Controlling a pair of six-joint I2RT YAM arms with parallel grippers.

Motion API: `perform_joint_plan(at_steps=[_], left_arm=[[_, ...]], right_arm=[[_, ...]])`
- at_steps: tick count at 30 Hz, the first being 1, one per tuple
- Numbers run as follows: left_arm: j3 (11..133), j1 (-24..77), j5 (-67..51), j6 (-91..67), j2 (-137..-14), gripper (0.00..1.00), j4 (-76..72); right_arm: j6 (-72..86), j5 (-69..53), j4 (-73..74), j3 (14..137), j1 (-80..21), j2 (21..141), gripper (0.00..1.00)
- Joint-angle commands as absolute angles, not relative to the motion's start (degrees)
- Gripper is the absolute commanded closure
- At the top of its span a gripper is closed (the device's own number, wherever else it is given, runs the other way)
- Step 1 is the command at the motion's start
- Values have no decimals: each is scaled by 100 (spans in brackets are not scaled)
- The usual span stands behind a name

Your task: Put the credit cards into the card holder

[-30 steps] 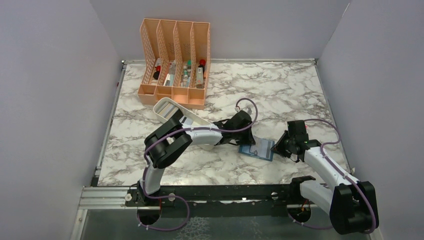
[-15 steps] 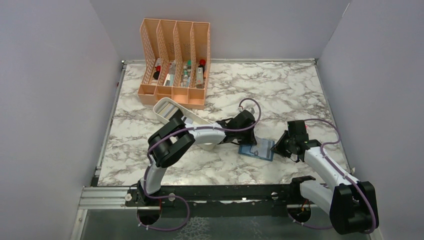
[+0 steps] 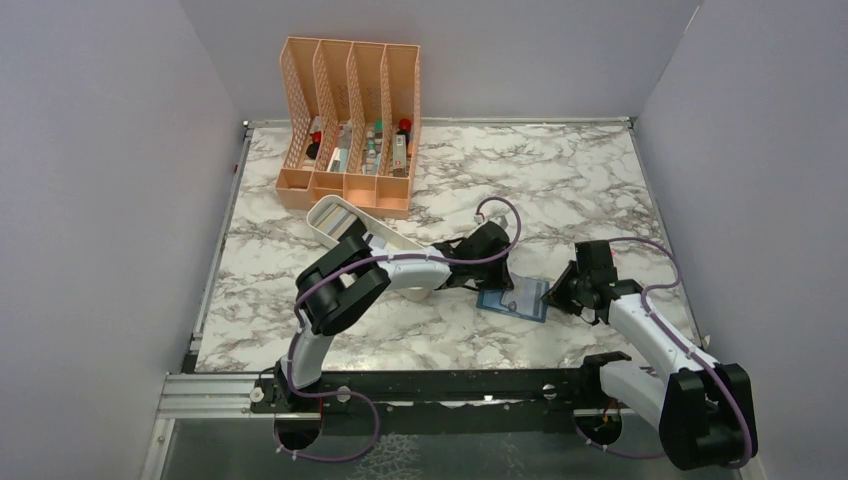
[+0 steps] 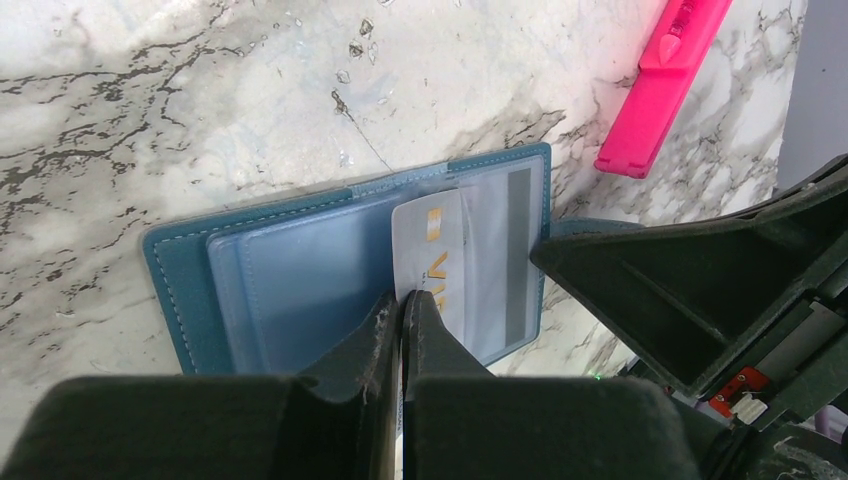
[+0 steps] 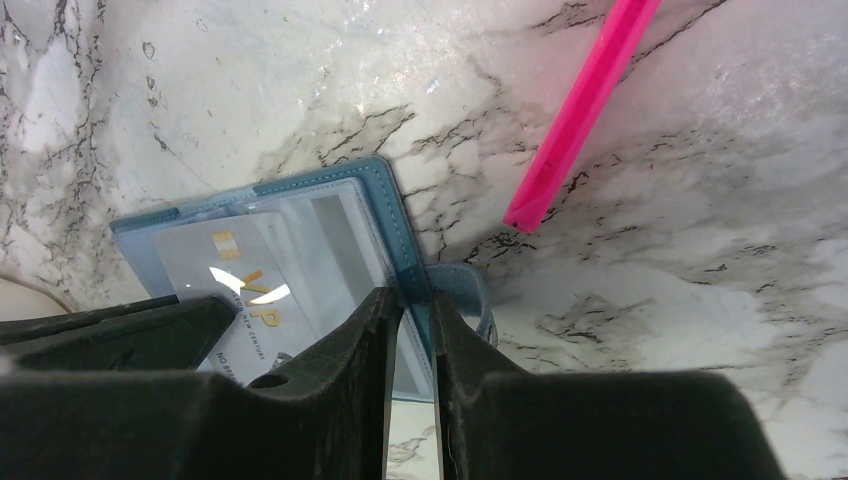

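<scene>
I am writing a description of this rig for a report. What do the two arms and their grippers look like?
The left arm and right arm have white links between black joints. A thin purple cable loops along each. The left gripper and right gripper have matte black fingers that taper to the tips. I see no markings.

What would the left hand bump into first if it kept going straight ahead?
Probably the blue wallet. The left hand pinches a card that pokes into the wallet's clear pocket, so its fingers would likely hit the pocket's edge first.
</scene>
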State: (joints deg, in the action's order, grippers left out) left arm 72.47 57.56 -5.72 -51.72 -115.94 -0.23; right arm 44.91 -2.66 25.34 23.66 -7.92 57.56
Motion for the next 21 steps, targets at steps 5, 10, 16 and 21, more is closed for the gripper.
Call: perform_joint_plan(at_steps=[5, 10, 16, 21], left_arm=[[6925, 5895, 119, -5202, -11658, 98, 178], [6625, 5933, -132, -5656, -11575, 98, -486], [6361, 5960, -363, -6025, -11703, 96, -1194], [6405, 6037, -361, -5847, -11695, 86, -1213]], right_arm=[[4501, -538, 2335, 2160, -826, 5646, 76], [4551, -583, 2298, 2168, -826, 5740, 76], [4569, -598, 2312, 2176, -826, 5683, 76], [4568, -635, 2298, 2191, -826, 5747, 76]])
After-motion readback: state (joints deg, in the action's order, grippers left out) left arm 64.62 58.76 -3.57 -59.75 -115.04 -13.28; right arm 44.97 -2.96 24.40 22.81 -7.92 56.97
